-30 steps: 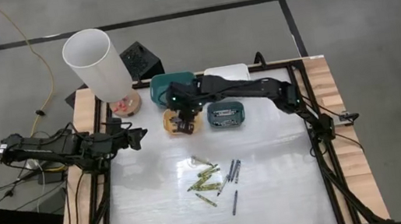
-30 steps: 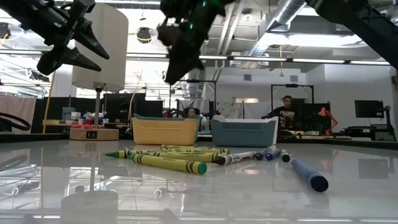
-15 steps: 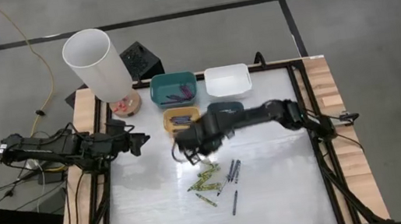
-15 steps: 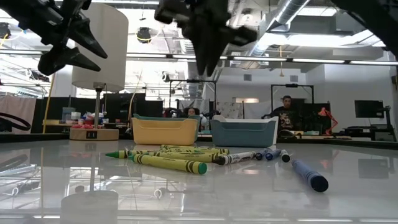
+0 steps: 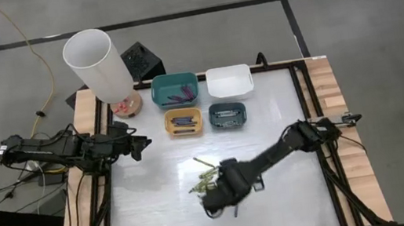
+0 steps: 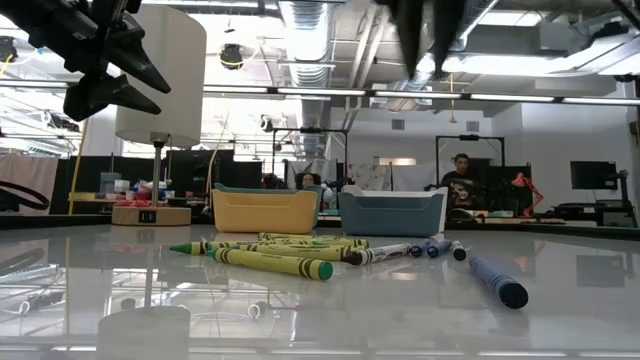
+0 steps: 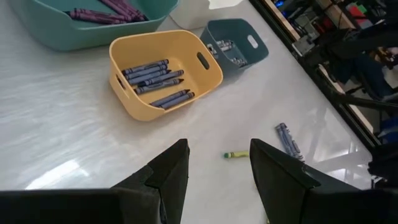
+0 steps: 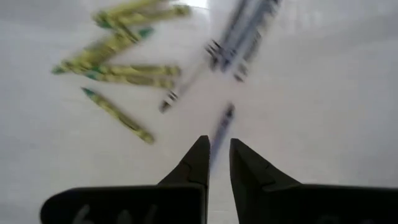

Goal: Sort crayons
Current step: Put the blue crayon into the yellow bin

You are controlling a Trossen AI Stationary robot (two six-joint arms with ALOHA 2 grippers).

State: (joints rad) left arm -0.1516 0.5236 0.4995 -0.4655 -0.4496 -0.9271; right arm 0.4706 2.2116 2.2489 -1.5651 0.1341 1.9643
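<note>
Loose crayons lie flat on the white table (image 5: 153, 215): a yellow-green cluster (image 8: 118, 68), a grey and blue group (image 8: 242, 31) and a single blue crayon (image 8: 221, 127). My right gripper (image 8: 217, 144) hangs above them, pointing down over the single blue crayon. Its fingers stand narrowly open with nothing between them. From above, the right arm (image 5: 218, 198) hides most of the pile; some yellow-green crayons (image 5: 206, 172) still show. My left gripper (image 5: 143, 145) waits open and high over the table's left side.
Four bins stand at the back: a teal one (image 5: 175, 89) with purple crayons, a white one (image 5: 229, 81), a yellow one (image 5: 183, 121) with blue crayons and a small grey-blue one (image 5: 228, 115) with grey crayons. A lamp (image 5: 98, 64) stands at the far left corner.
My right gripper has swung from above the yellow bin toward the table's near edge, out over the loose crayons, with its wrist rolling on the way. The gap between its fingers looks the same. The crayons have not moved.
</note>
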